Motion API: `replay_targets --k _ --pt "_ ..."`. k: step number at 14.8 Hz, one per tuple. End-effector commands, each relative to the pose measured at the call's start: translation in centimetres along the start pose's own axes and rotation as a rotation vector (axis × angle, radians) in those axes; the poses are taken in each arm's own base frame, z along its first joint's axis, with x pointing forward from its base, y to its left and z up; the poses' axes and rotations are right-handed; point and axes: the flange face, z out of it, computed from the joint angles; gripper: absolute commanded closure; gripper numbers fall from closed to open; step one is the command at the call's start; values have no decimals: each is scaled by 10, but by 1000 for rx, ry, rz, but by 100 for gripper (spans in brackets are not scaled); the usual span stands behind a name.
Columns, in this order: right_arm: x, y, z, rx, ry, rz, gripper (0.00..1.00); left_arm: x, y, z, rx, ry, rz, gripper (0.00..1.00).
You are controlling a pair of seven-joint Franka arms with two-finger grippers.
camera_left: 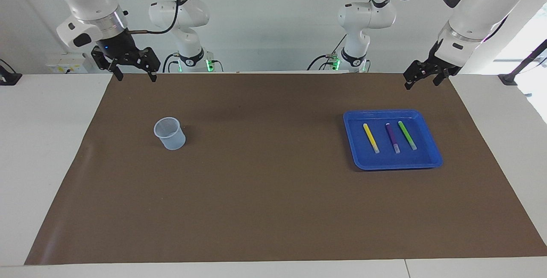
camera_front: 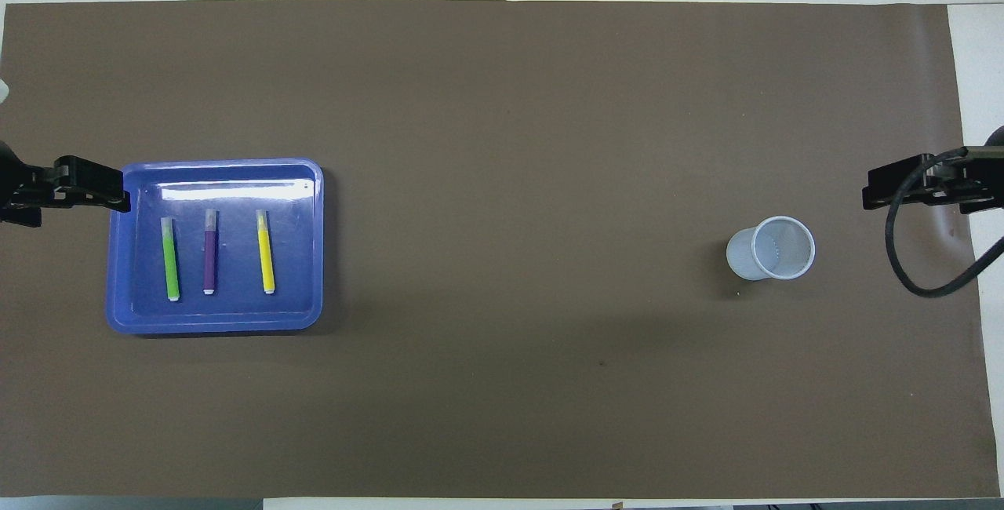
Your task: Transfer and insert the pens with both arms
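Note:
Three pens lie side by side in a blue tray [camera_left: 397, 166] [camera_front: 212, 324] toward the left arm's end of the table: yellow [camera_left: 371, 137] [camera_front: 266, 251], purple [camera_left: 393, 137] [camera_front: 210, 251] and green [camera_left: 407, 135] [camera_front: 169, 259]. Each has a pale end. My left gripper [camera_left: 421, 84] [camera_front: 86, 184] hangs open in the air over the mat at the left arm's end, well above the tray and holding nothing. My right gripper [camera_left: 134, 76] [camera_front: 894, 188] is open and empty, raised over the mat at the right arm's end.
A translucent pale plastic cup [camera_left: 170, 133] [camera_front: 773, 249] stands upright on the brown mat [camera_left: 265, 192] toward the right arm's end. Two smaller white arms with green-lit bases [camera_left: 194, 62] stand at the robots' end. A black cable [camera_front: 925, 275] loops from the right wrist.

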Motion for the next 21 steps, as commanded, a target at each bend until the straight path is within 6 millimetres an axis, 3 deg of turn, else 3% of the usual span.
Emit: replay_targets --k 1,2,4,7,9,12,15,21 --pt "-2 4 1 20 0 -13 0 -7 -32 29 -8 6 3 0" --pt "-2 4 1 20 0 -13 0 -5 -41 44 -6 0 43 0" --pt "-2 4 1 20 0 -13 0 -3 -73 92 -9 -4 75 0" --pt "-2 4 1 20 1 -13 0 5 -109 178 -10 1 144 0" --pt "-1 4 2 19 -2 -13 0 15 -115 217 -7 7 145 1" --pt "-2 4 1 20 0 -13 0 24 -114 244 -5 5 146 13" --pt "-2 4 1 20 1 -13 0 29 -108 259 -4 2 157 21" --pt "-2 4 1 20 0 -13 0 33 -107 285 -3 -4 162 28"
